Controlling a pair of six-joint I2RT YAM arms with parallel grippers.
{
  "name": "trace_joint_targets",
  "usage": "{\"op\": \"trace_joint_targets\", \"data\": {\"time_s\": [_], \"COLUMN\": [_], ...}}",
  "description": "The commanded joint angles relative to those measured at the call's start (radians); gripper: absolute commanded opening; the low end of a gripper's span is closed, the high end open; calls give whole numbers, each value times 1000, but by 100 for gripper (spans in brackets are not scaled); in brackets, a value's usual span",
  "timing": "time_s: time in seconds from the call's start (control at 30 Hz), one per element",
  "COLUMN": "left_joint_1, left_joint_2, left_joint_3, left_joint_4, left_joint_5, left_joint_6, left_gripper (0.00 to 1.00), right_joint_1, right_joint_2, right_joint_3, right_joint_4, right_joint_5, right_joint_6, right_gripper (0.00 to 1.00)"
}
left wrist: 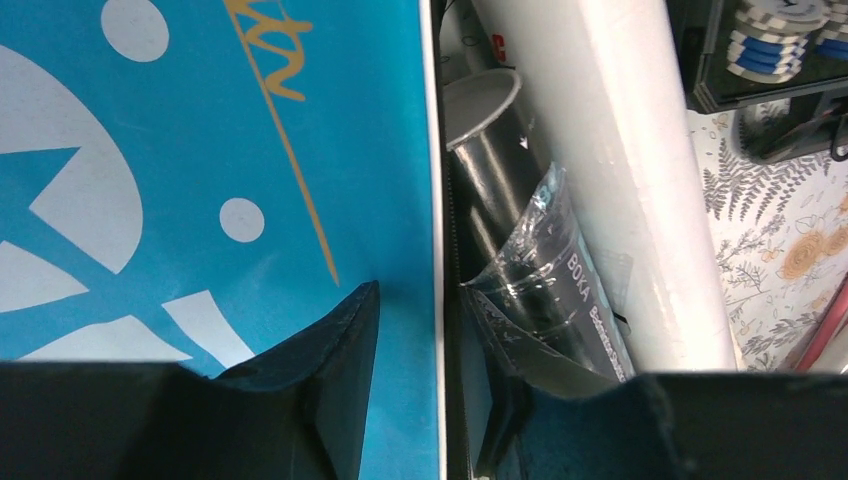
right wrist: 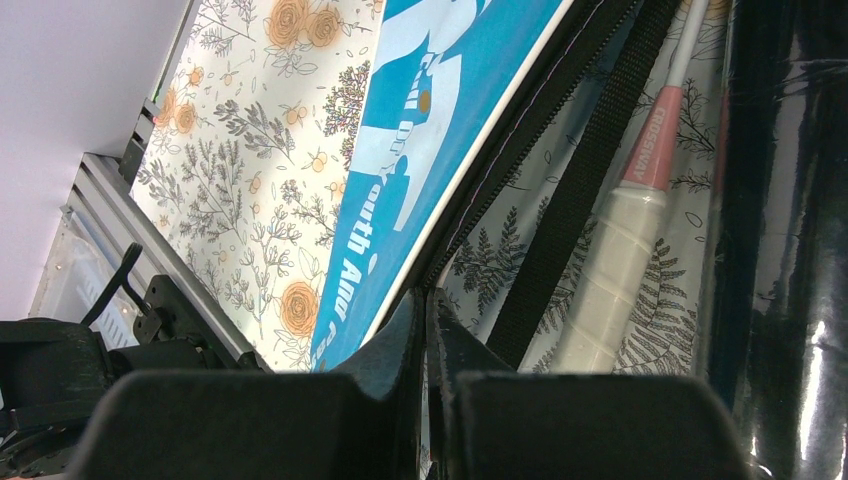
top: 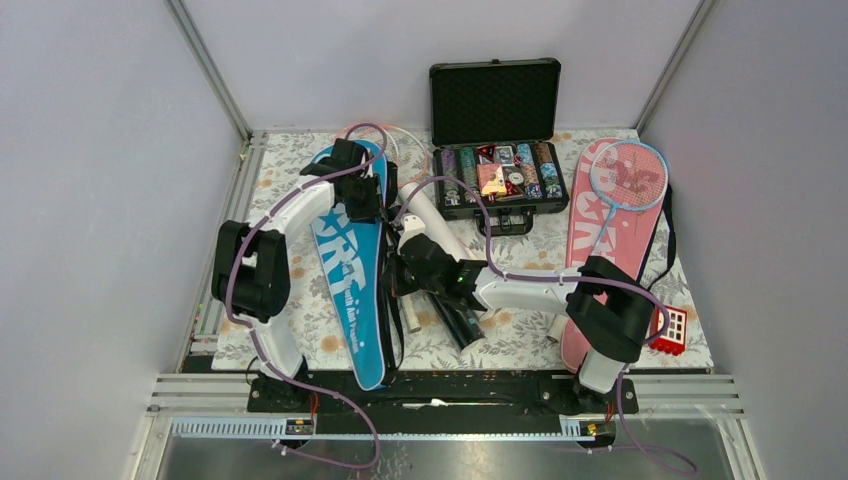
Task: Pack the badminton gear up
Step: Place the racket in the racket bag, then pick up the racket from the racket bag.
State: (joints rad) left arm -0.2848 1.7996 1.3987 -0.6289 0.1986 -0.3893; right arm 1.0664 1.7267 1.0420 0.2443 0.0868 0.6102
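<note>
Currently, the blue cover [top: 352, 270] is laid lengthwise on the left half of the bench [top: 520, 338], with its wide end at the far side. The left tool [left wrist: 425, 335] is positioned at that wide end and is released. Its jaws are held apart astride the cover's white-piped right edge, with one finger [left wrist: 330, 380] over the blue face. The right tool [right wrist: 425, 300] is clenched, its jaws pressed together at the same edge, nearer the narrow end. Whether anything thin is pinched there cannot be told. Just beside that edge, a black strap [right wrist: 575, 210] and the pink racket [right wrist: 625, 250] are seen, the racket's white-wrapped handle lying on the bench. The dark tube [left wrist: 490, 180], partly sleeved in clear film, is laid just beside the white tube [left wrist: 600, 150], between the two covers. The pink cover [top: 640, 235] is laid on the right, with the blue racket [top: 628, 175] resting on its wide end. A case [top: 497, 180] of chips is set open at the far side. A red block [top: 668, 330] is set near the pink cover's narrow end.
</note>
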Motion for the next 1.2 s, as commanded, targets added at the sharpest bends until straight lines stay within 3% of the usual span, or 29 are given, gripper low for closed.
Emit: {"op": "trace_joint_targets", "data": {"time_s": [0.0, 0.17, 0.57, 0.6, 0.7, 0.83, 1.03, 1.17], "left_joint_1": [3, 3, 5, 4, 7, 9, 20, 37], "left_joint_2": [38, 11, -192, -205, -256, -343, -469, -540], "left_joint_3": [47, 64, 64, 49, 12, -49, -121, -160], "left_joint_4": [24, 9, -102, -104, -107, -83, -35, -21], "left_joint_5": [12, 7, -54, -56, -70, -67, -43, -39], "left_joint_6": [2, -3, -10, -9, -13, -21, -57, -83], "left_gripper": [35, 0, 0, 0, 0, 0, 0, 0], "right_joint_1": [1, 1, -14, -16, -26, -81, -267, -441], "right_joint_2": [-51, -62, -93, -93, -116, -204, -345, -413], "right_joint_3": [13, 8, -43, -36, 3, 25, 37, 31], "right_joint_4": [62, 52, -24, -41, -138, -269, -495, -604], "right_joint_5": [24, 25, 116, 111, 104, 67, 60, 177], "right_joint_6": [-7, 1, 93, 89, 73, 45, -77, -149], "right_gripper": [0, 0, 0, 2, 24, 39, 47, 52]}}
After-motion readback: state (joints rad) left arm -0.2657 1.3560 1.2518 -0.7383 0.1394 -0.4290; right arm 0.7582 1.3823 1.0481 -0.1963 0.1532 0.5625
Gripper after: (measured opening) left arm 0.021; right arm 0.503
